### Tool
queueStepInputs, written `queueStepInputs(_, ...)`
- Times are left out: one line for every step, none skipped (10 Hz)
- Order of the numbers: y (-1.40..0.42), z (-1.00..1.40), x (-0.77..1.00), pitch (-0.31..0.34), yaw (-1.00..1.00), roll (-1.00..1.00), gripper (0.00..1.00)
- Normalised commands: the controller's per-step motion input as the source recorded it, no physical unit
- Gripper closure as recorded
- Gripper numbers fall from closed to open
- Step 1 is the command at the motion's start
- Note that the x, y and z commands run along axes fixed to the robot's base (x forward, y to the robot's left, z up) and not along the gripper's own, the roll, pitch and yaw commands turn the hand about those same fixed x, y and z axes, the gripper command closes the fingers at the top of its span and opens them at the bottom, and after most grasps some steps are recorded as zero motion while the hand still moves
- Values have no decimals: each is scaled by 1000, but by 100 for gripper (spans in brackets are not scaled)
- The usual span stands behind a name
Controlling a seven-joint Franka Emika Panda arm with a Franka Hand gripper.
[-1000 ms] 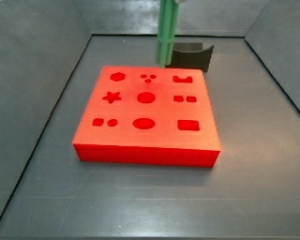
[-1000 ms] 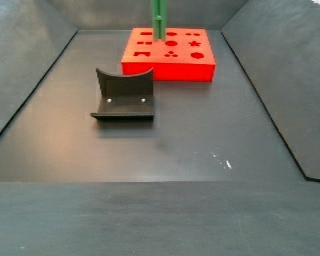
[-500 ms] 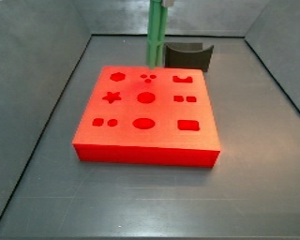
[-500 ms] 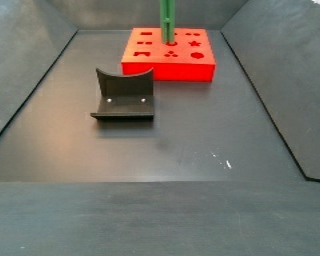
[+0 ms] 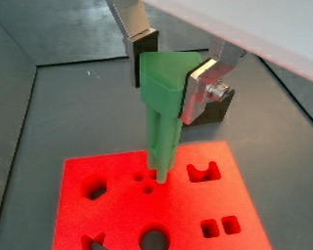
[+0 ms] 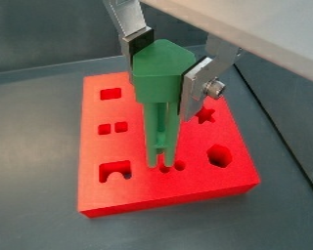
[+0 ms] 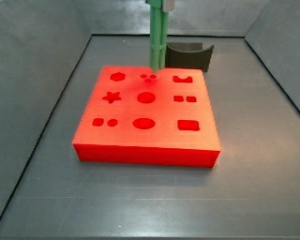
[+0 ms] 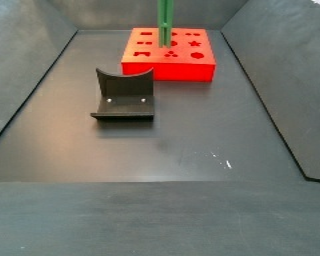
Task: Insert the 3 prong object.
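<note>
My gripper point(image 5: 170, 70) is shut on the head of the 3 prong object point(image 5: 159, 127), a long bright green peg held upright; it also shows in a wrist view point(image 6: 156, 107). Its lower tip stands at the small three-hole opening of the red block point(image 5: 120, 205), which also shows in a wrist view point(image 6: 133, 190). In both side views the green peg point(image 7: 157, 42) point(image 8: 164, 20) rises from the red block point(image 7: 146, 141) point(image 8: 190, 68). A gripper fingertip shows at the top edge of one side view.
A dark grey curved block stands behind the red block point(image 7: 190, 54) and shows nearer the camera in a side view point(image 8: 123, 95). The red block has several shaped holes. Grey bin walls point(image 7: 40, 56) slope up round the dark floor point(image 8: 163, 170).
The green peg has moved sideways over the red block and come down, so its tip now stands at the three-hole opening. The blocks have not moved.
</note>
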Motion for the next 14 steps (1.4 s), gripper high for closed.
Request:
queueStepInputs(-149,-97,-249,-20,151,0,100)
queueStepInputs(-117,-111,-77,84,186,0,100)
queueStepInputs(0,-243,-17,170,183,-29,100)
queueStepInputs(0,-140,-43,96,189,-30,100)
queueStepInputs(74,0,0,0,380,-56,100)
queueStepInputs(0,0,20,-29,329,-51,100)
queueStepInputs(66,0,0,-7,197,-26,100)
queueStepInputs(114,-26,-69,-26,169,-13,100)
queueStepInputs(3,-86,0,-43,206,-1,100)
queueStepInputs(0,-97,0,-53,186,0,100)
queueStepInputs(-60,-37,26,-20,80,0,100)
queueStepInputs(-37,-91,171,-11,0,0,100)
queueStepInputs(0,-189,166,0,-37,0,100)
queueStepInputs(77,-369,154,0,-177,53,100)
